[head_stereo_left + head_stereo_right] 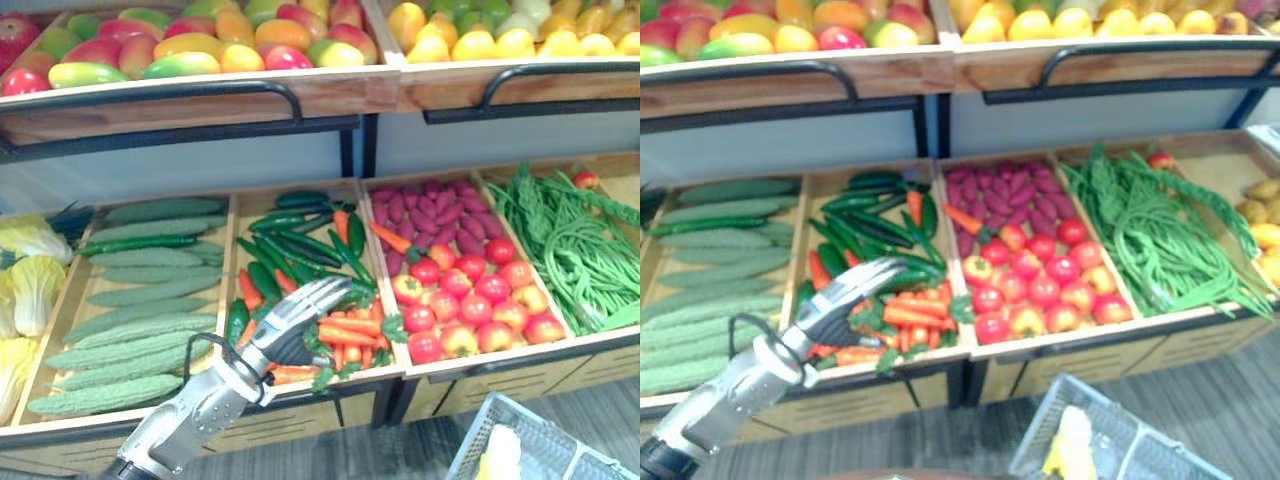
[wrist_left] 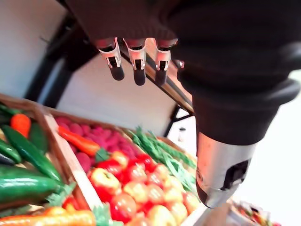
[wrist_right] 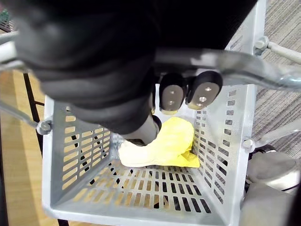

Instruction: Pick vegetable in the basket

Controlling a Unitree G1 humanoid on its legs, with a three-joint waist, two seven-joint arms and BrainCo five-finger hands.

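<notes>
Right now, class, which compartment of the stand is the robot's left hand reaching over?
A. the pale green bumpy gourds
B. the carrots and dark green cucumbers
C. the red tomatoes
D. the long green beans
B: the left hand, fingers straight, is over the carrots, in the compartment between the gourds and the tomatoes.

Bright, even light; shadow under upper shelf (image 1: 180,105); glossy highlights on tomatoes (image 2: 123,205).
</notes>
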